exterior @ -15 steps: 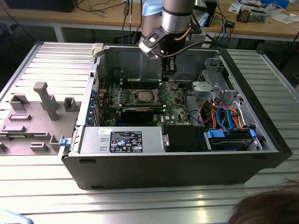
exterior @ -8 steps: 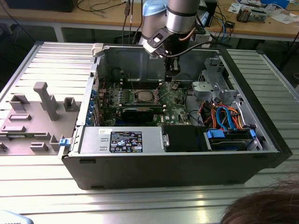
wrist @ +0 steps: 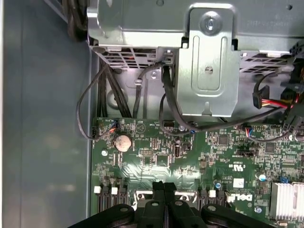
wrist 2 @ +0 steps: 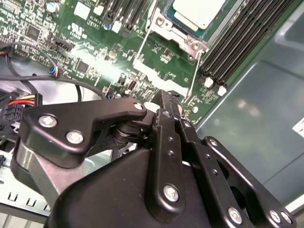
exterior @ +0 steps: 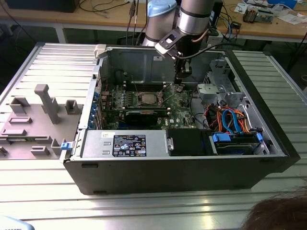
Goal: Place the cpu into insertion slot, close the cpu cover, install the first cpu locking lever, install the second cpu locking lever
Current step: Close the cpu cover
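- The ribbed metal table (exterior: 144, 211) carries the open case (exterior: 168, 175). A person's hair (exterior: 280, 211) shows at its near corner, and a grey tray (exterior: 33, 120) lies to the exterior view's left.
- Inside, on the green board (wrist 2: 95, 47), the cpu (wrist 2: 197, 10) sits in the slot (exterior: 147, 99), with the cover (wrist 2: 175, 34) standing open.
- The cover's two thin sides run from the slot toward the gripper (wrist 2: 164, 97). Its fingers are pressed together on nothing I can see, and its tip is near the cover's free edge.
- This looks like closing the cover. Push the cover's free edge over and down onto the cpu, steadily and squarely so it cannot spring off, and stay clear of the memory slots (wrist 2: 237, 42).
- Behind, a wooden bench (exterior: 48, 19) holds cables.
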`<state>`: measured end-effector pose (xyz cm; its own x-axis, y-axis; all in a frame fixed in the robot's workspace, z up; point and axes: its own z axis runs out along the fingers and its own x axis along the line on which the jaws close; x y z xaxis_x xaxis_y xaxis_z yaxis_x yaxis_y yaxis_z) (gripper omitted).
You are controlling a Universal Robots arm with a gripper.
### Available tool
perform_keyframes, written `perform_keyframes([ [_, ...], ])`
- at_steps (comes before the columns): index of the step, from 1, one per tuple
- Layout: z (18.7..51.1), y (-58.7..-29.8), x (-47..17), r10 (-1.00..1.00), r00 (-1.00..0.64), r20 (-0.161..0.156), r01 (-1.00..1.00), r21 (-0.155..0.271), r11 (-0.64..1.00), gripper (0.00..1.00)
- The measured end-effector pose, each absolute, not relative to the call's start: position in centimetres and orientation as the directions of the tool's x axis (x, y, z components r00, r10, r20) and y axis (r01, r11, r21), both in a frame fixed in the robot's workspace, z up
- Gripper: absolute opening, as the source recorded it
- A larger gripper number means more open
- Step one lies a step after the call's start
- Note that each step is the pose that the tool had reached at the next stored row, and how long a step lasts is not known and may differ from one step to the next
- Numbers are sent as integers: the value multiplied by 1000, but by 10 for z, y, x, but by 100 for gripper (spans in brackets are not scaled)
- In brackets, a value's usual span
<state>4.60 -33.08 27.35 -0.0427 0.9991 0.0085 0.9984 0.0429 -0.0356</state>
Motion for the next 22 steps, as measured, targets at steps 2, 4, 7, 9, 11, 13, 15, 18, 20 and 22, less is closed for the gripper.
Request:
perform_keyframes([
  [2, 273, -331, 49, 999, -43, 9, 998, -38, 43, 11],
  [4, 273, -331, 52, 999, -43, 9, 998, -41, 43, 11],
  [7, 273, -331, 61, 999, -42, 10, 998, -50, 43, 11],
  [9, 273, -331, 65, 999, -42, 10, 998, -55, 43, 11],
  [11, 273, -331, 69, 999, -42, 10, 997, -59, 43, 11],
  [13, 273, -331, 72, 999, -42, 10, 997, -63, 43, 11],
  [15, 273, -331, 77, 999, -42, 10, 997, -67, 43, 11],
  [18, 270, -331, 79, 999, -42, 18, 996, -73, 43, 11],
  [20, 267, -331, 79, 999, -42, 21, 996, -74, 44, 11],
  [22, 264, -331, 78, 999, -42, 21, 996, -74, 44, 11],
])
